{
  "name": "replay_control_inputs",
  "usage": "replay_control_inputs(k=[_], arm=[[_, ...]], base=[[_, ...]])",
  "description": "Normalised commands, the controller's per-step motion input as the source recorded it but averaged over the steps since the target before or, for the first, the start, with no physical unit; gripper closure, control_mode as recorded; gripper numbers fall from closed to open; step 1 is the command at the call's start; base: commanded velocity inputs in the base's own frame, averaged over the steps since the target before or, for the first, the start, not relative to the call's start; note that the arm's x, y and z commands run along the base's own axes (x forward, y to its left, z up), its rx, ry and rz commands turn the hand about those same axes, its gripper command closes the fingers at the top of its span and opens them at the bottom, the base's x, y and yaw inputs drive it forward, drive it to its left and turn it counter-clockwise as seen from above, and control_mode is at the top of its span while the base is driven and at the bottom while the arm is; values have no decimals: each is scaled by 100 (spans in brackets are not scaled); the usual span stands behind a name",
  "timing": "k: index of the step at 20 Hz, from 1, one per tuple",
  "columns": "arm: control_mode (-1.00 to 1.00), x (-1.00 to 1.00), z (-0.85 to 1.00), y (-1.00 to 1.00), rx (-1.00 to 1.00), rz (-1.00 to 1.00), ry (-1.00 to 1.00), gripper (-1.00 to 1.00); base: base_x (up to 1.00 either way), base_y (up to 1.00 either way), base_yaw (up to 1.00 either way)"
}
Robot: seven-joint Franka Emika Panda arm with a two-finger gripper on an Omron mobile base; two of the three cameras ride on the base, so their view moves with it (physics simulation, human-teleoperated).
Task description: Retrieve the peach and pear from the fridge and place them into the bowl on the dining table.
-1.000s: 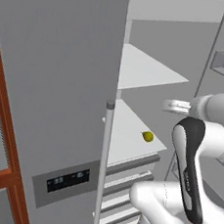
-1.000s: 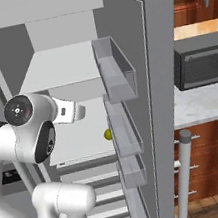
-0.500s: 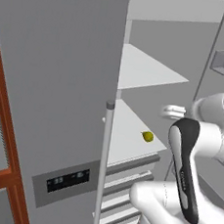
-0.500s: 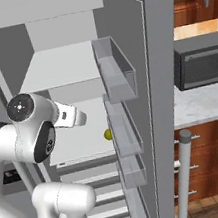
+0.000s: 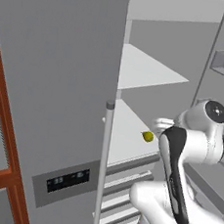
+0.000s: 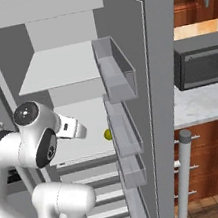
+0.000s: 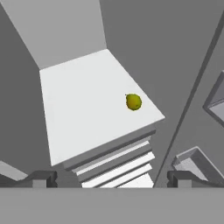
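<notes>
Hand view: we look down into the fridge (image 7: 144, 35); the pear (image 7: 133, 102) lies alone on a white shelf (image 7: 83, 105), toward its front edge at about 3 o'clock from the shelf's middle.
Pear elsewhere: in the left base view the pear (image 5: 147, 136) sits at the shelf's (image 5: 126, 135) right front, just left of the wrist; in the right base view the pear (image 6: 107, 134) lies close to the door bins (image 6: 124, 128).
Claw: the claw (image 7: 109, 178) is spread wide, empty, its two tips low in the hand view; the pear is well apart, up toward 1 o'clock from it.
Step, as we judge it: reaching in for the pear; nothing is grasped yet.
Doing it well: we should carry the wrist forward and toward 1 o'clock until the pear sits between the tips, then come down over it.
Grip: the fruit is round and may roll, so we would bracket it evenly at its widest part before pressing the tips together.
Clearance: we keep the wrist off the open door (image 6: 155, 98) and its bins, which stand just beside the pear.
Peach: we cannot find it on this shelf.
</notes>
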Motion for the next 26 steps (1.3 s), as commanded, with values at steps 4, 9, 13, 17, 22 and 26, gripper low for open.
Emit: replay_control_inputs(k=[4, 9, 13, 17, 22, 26], arm=[[-100, 6, -21, 0, 0, 0, 9, -100], [-100, 6, -27, 0, 0, 0, 4, -100], [-100, 9, -27, 0, 0, 0, 0, -100], [-100, 17, -25, 0, 0, 0, 0, -100], [-100, 29, -20, -4, 0, -1, 0, -100], [-100, 34, -22, -13, 0, -4, 0, -100]], base=[[0, 0, 0], [0, 0, 0], [0, 0, 0], [0, 0, 0], [0, 0, 0], [0, 0, 0]])
